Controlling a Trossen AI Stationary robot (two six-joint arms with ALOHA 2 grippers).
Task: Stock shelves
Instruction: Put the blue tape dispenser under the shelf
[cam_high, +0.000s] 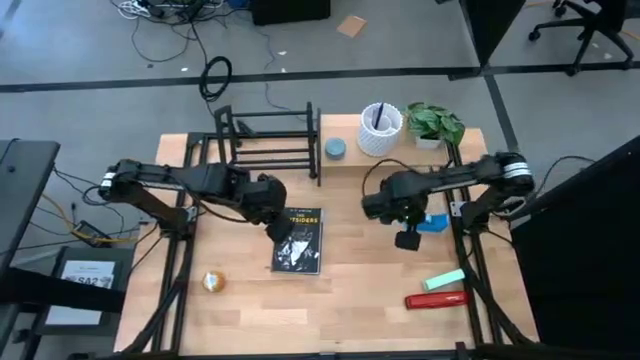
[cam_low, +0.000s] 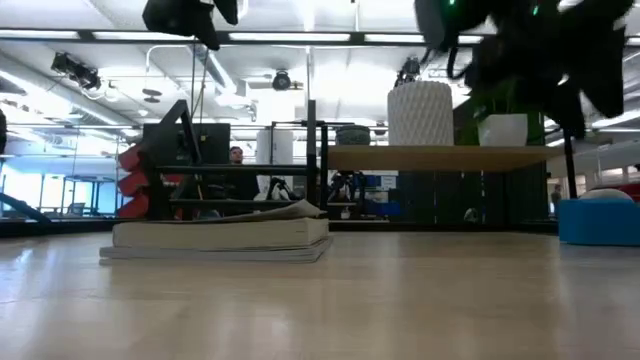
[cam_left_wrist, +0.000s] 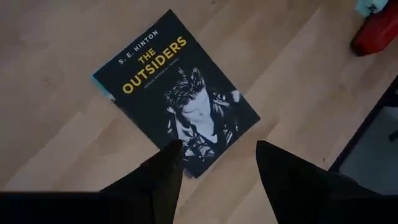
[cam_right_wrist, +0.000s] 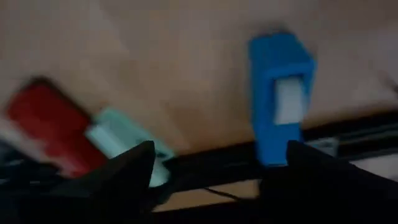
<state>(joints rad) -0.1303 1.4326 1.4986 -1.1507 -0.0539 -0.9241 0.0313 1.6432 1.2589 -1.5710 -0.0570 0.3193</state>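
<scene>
A black paperback book (cam_high: 298, 240) lies flat on the table, cover up, also seen in the low view (cam_low: 215, 238) and the left wrist view (cam_left_wrist: 180, 93). My left gripper (cam_high: 280, 218) hangs open above the book's far left corner, well clear of it (cam_left_wrist: 217, 163). My right gripper (cam_high: 408, 238) hovers open above the table beside a small blue box (cam_high: 434, 222), touching nothing (cam_right_wrist: 214, 168). The black bar rack (cam_high: 268, 142) and the wooden board shelf (cam_high: 345, 125) stand along the far edge.
On the wooden shelf stand a white ribbed cup (cam_high: 380, 128), a potted plant (cam_high: 435, 122) and a grey-blue round thing (cam_high: 335, 149). A mint-green item (cam_high: 443, 280) and a red one (cam_high: 436, 299) lie near right. An orange ball (cam_high: 212, 282) lies near left.
</scene>
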